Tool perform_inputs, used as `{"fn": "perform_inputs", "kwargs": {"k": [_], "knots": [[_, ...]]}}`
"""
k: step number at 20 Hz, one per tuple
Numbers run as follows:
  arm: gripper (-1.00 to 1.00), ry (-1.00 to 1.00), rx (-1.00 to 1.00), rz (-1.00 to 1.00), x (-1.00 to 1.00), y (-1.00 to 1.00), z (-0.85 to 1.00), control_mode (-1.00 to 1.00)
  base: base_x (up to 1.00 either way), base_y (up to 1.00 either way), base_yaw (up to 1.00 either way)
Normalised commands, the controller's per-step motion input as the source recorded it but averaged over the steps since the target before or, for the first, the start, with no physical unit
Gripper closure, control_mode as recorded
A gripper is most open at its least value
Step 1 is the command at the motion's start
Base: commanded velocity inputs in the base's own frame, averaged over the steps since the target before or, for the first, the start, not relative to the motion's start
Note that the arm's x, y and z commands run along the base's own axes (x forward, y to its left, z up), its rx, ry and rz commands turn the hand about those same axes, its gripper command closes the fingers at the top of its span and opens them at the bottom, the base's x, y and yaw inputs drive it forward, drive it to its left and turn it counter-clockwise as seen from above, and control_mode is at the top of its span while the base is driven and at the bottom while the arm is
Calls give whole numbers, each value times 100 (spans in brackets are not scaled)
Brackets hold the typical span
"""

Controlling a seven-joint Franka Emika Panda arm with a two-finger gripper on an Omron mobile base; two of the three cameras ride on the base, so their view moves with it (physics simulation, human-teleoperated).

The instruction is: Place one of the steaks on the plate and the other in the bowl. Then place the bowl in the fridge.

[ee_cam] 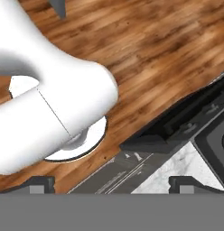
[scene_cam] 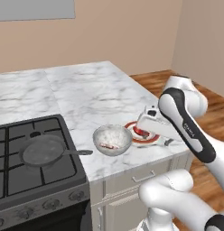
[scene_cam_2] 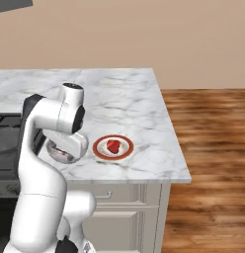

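Both steaks look placed, so the sorting half of the task seems done. The plain bright red steak [scene_cam_2: 113, 145] lies in the middle of the round white plate with the red-orange rim [scene_cam_2: 101, 151], near the front edge of the marbled white stone counter [scene_cam_2: 119, 104]. The marbled red-and-white steak [scene_cam: 107, 145] sits inside the small speckled whitish-grey bowl [scene_cam: 101, 134], just at the plate's nine o'clock in the left base view, rims nearly touching. At the bowl's nine o'clock a round grey frying pan [scene_cam: 41, 151] rests on the black gas hob [scene_cam: 14, 180].

What remains is carrying the bowl to the fridge. The two-finger gripper [ee_cam: 112, 185] shows its dark fingertips far apart at the bottom of the hand view, jaws wide and holding nothing, looking down past the counter edge at the wooden floor [ee_cam: 154, 49]. The next move calls for bringing the hand over the bowl and pinching its rim without tipping the meat.

Small light lettering runs along the arm's black link, too blurred to read.
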Motion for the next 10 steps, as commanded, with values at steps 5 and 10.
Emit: {"fn": "perform_inputs", "kwargs": {"k": [5,10], "knots": [[-100,-4,-12,-8,100,6,-15,-100,0,0,0],[-100,-5,-5,-9,94,0,-28,-100,0,0,0]]}}
